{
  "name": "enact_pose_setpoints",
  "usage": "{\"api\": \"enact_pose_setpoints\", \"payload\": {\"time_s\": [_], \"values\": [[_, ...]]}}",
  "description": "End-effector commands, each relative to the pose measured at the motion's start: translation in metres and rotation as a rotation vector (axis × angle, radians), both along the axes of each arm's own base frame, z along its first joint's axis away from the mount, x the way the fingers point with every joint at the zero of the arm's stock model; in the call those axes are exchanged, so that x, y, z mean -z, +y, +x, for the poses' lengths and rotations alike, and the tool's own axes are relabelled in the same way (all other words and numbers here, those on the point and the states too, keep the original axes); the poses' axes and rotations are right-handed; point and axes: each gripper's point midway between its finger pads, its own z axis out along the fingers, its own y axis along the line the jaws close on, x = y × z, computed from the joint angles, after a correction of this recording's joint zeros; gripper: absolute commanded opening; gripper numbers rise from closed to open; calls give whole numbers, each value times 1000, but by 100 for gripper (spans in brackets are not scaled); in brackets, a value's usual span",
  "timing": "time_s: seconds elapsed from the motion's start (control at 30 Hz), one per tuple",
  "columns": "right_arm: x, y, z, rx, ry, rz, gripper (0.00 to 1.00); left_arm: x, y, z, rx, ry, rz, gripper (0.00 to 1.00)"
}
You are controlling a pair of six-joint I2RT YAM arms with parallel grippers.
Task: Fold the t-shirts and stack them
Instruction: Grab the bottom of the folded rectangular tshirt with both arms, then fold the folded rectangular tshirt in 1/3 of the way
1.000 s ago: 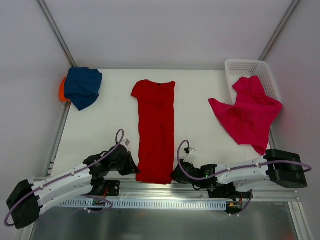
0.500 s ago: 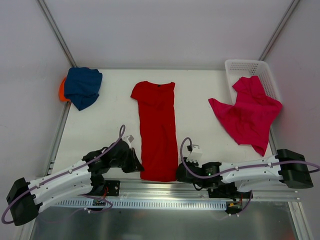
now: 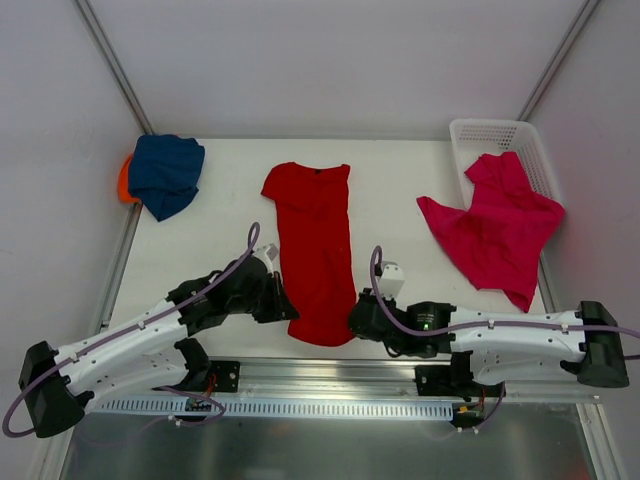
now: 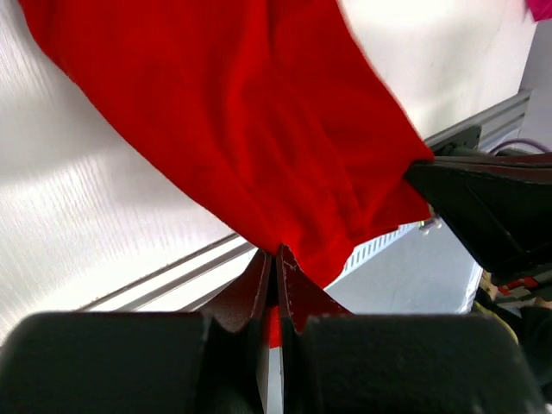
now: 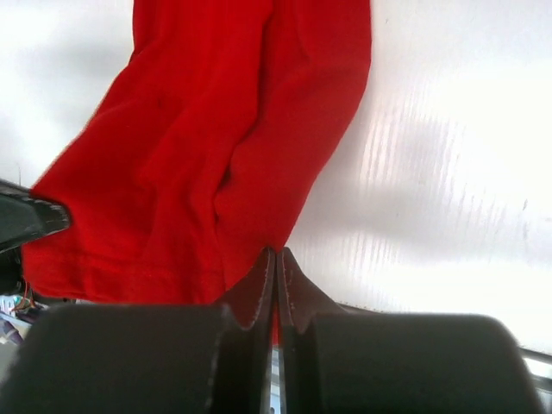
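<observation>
Table (image 3: 210, 250), orange shirt (image 3: 124, 181) beneath navy shirt (image 3: 165, 175)

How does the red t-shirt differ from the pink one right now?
The red t-shirt lies stretched long and narrow at the table's middle. The pink t-shirt sprawls crumpled at the right, partly draped over the white basket. The left hand and right hand each pinch the red one's near hem, while nothing holds the pink one. Both are plain cloth, not yet stacked.
</observation>
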Motion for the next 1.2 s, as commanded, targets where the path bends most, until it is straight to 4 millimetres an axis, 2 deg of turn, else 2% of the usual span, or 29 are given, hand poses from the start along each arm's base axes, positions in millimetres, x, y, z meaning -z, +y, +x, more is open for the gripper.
{"api": "enact_pose_setpoints", "payload": {"time_s": [0.0,0.13,0.27,0.33,0.37,0.5,0.73,0.77,0.8,0.9,0.93,1.17], "values": [[-13,-5,14,-25,-13,-59,0,-38,-6,22,-7,-135,0,0],[-26,-8,39,-4,-9,-67,1,-60,-2,49,-43,-269,54,0],[-29,-4,58,-14,13,-104,0,-79,-2,72,-70,-362,104,0],[-29,-5,70,-14,18,-130,1,-76,-1,81,-73,-376,146,0],[-27,0,75,-22,35,-136,0,-80,-1,87,-85,-390,153,0],[-24,14,95,-45,63,-131,0,-70,-1,103,-97,-379,217,0],[-16,34,138,-81,108,-150,0,-49,16,138,-200,-324,304,0],[-22,38,148,-76,100,-138,0,-44,17,142,-212,-314,321,0],[-12,40,152,-81,119,-161,0,-41,19,145,-220,-310,329,0],[-12,49,165,-106,135,-148,0,-34,23,157,-249,-295,347,0],[-5,51,168,-112,148,-163,0,-34,23,160,-254,-295,348,0],[7,51,195,-100,162,-186,0,-19,28,187,-303,-273,375,0]]}}
